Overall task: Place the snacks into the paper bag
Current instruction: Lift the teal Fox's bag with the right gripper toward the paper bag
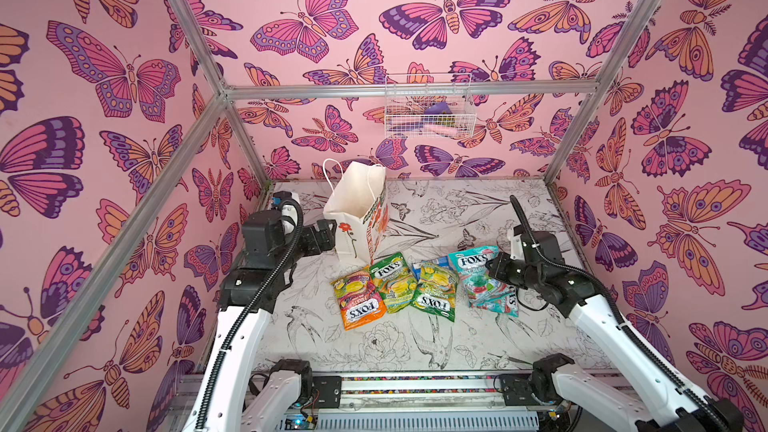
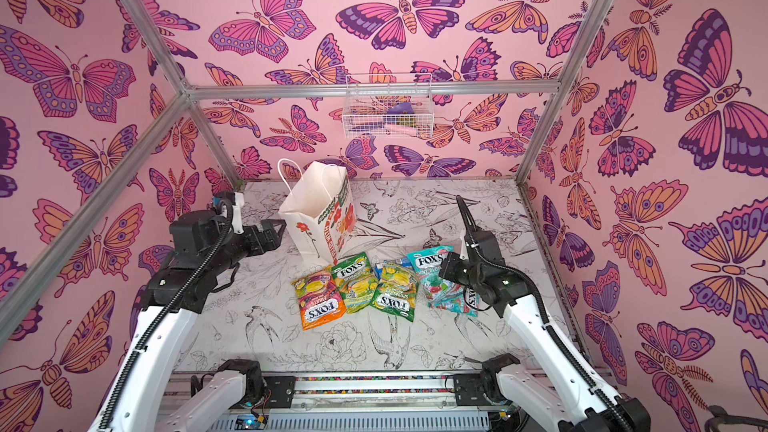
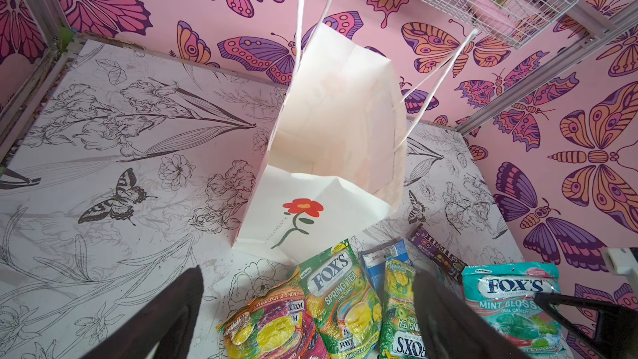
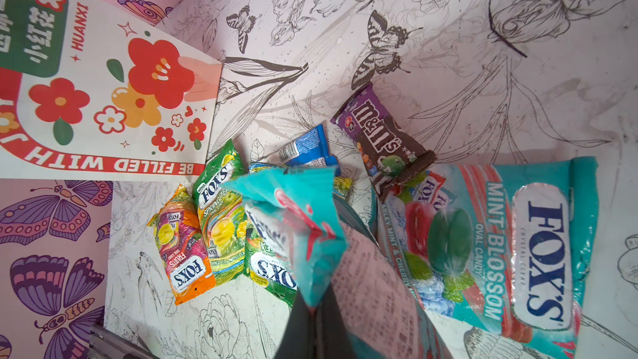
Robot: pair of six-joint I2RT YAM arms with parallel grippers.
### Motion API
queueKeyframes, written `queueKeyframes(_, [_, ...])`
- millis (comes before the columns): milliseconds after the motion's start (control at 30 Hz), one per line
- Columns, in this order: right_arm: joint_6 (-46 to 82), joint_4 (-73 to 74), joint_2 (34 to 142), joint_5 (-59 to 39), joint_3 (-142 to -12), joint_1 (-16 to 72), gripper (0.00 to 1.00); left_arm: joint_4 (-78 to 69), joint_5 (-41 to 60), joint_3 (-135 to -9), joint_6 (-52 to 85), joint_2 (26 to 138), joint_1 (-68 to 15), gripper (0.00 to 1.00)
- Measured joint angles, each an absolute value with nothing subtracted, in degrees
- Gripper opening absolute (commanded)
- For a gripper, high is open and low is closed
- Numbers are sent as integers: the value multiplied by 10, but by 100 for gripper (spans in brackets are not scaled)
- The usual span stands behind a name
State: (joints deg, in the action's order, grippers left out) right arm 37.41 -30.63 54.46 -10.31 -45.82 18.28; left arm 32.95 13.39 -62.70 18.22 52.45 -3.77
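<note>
1. The tall white cord-handled paper bag (image 1: 353, 209) stands upright, open.
2. The left gripper (image 1: 327, 237), jaws wide and empty, hovers beside its flower face.
3. The right gripper (image 4: 312, 309) pinches a glossy teal candy packet (image 4: 293, 236) to the right of the bag.
4. A glossy orange packet (image 1: 358, 303) lies before the bag.

A staged robot-lab booth. Butterfly-print walls (image 1: 291, 14) on an aluminium frame (image 1: 311, 92) enclose the flower-sketched tabletop (image 1: 374, 347). Two robot arms (image 1: 249, 334) are mounted at its near edge.

Glossy, crinkled plastic snack packets (image 1: 359, 303), matt white paper bag (image 1: 353, 201), metal wire basket (image 1: 430, 130)
</note>
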Motion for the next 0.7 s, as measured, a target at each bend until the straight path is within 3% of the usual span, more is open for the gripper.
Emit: queueKeyframes(700, [356, -285, 565, -142, -513, 184, 0, 331, 135, -627, 182, 524, -38, 96])
